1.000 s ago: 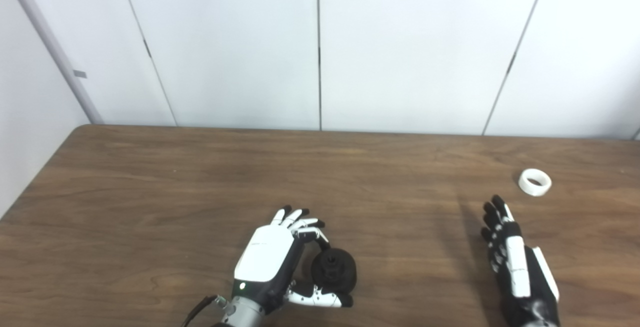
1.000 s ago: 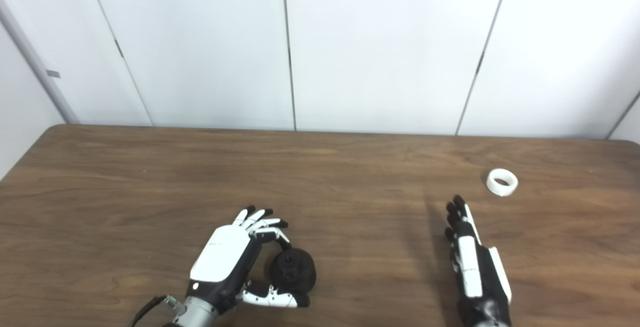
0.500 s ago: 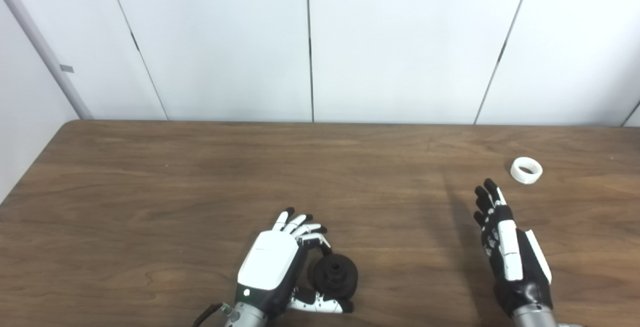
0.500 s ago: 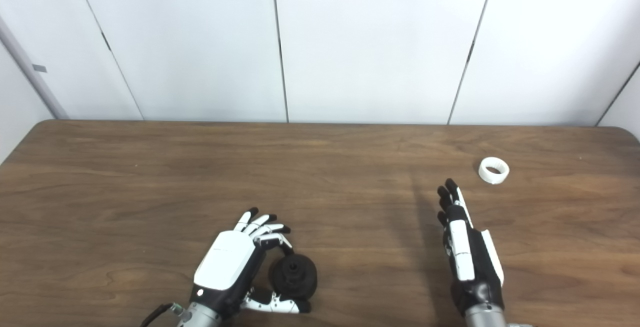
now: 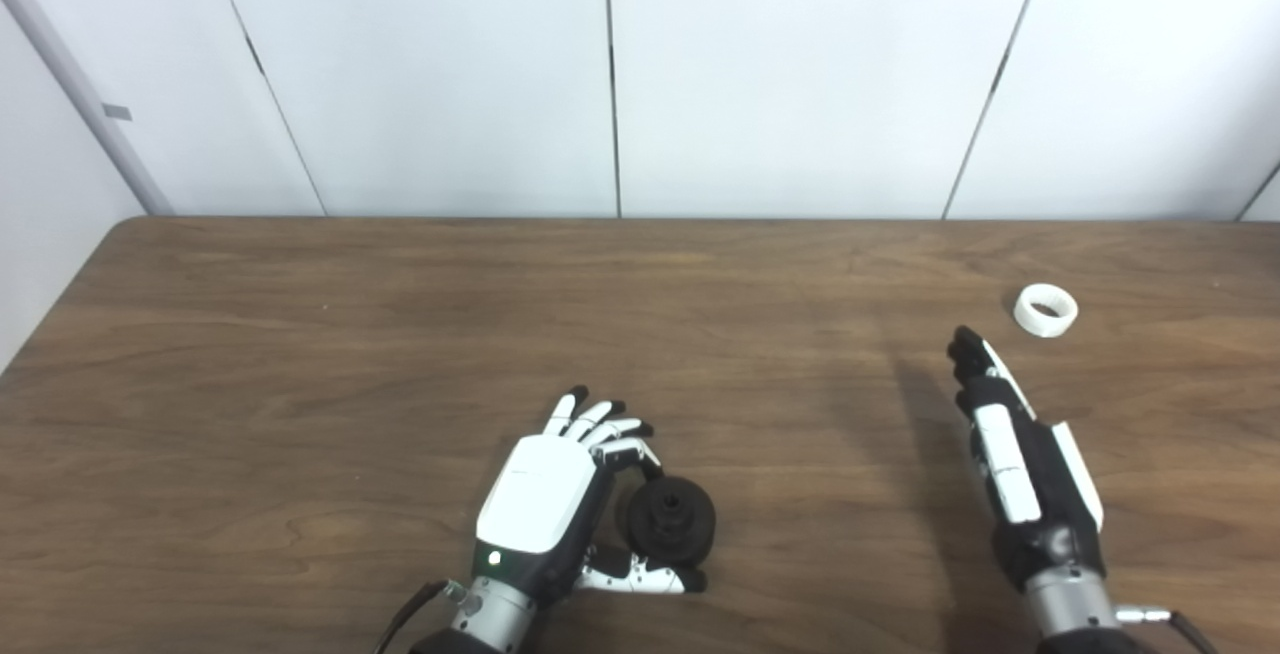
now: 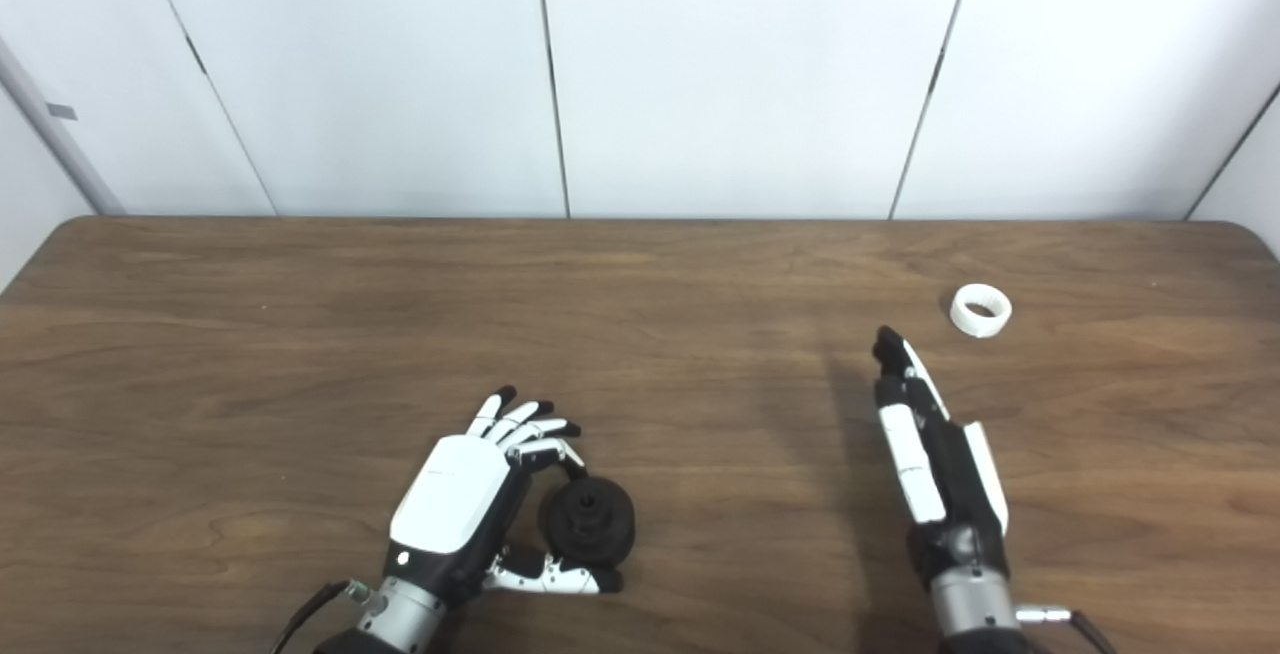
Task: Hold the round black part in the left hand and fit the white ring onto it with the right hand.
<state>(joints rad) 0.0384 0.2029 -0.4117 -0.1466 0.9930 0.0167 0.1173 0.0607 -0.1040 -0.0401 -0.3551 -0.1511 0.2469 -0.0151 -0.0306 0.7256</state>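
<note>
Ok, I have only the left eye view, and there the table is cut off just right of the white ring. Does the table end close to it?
Observer: Not so close. The right eye view shows the far right corner of the table, which is rounded. The white ring lies apart from it, with wood between.
Operator: And the right hand, is it between the ring and that side edge?
Observer: No. The right hand is left of the ring and nearer the robot. The side edge runs to the right of both.
</note>
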